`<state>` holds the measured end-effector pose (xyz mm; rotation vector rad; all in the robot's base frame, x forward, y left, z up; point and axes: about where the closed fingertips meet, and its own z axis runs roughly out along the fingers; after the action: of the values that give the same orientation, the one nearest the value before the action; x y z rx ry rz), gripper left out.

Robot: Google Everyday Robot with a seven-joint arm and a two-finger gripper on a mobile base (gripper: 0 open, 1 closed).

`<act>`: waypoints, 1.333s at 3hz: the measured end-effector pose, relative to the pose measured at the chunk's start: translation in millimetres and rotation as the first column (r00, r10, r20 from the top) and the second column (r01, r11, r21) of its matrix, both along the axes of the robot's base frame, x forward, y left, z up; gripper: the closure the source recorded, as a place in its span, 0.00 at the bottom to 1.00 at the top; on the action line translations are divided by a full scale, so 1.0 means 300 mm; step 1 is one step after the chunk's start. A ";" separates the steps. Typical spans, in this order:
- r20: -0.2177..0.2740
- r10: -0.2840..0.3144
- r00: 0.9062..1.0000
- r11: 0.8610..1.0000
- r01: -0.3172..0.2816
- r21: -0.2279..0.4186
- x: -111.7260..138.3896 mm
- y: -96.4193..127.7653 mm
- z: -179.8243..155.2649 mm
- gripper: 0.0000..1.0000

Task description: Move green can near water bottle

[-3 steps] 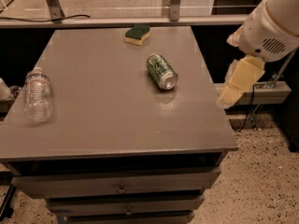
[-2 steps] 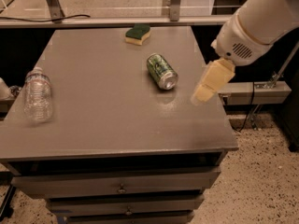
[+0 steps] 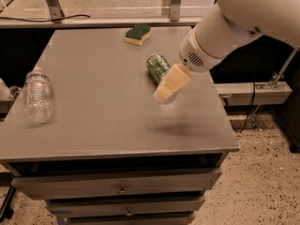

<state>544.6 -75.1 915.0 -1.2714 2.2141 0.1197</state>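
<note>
- Closest to me, the drawers (image 3: 123, 189) under the grey table (image 3: 103, 125).
- The water bottle (image 3: 37, 95) lies on its side near the left edge.
- The gripper (image 3: 165, 89) hangs over the middle-right of the table, covering the near end of the can; whether it is spread or closed I cannot tell.
- The green can (image 3: 157, 65) lies on its side, well apart from the bottle.
- Farthest, a sponge (image 3: 138, 34).

Green can (image 3: 157, 65): green label with a white pattern. Water bottle (image 3: 37, 95): clear, with a pale label band. Sponge (image 3: 138, 33): dark green top, yellow base. Table (image 3: 108, 121): plain grey, and its drawers (image 3: 117, 184) the same grey. Gripper (image 3: 168, 84): cream-yellow, over the table at the can's near end. Arm (image 3: 243, 18): white. Floor (image 3: 262, 182): pale with black speckles.
</note>
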 end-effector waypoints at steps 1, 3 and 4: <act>0.060 -0.024 0.998 1.000 0.024 0.000 0.082 0.066 -0.025 0.00; 0.064 -0.043 0.997 0.999 0.045 -0.020 0.210 0.127 -0.151 0.00; 0.039 -0.059 0.998 0.997 0.060 -0.037 0.251 0.105 -0.224 0.00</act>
<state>619.9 -43.5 847.9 -1.2165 2.2296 0.0303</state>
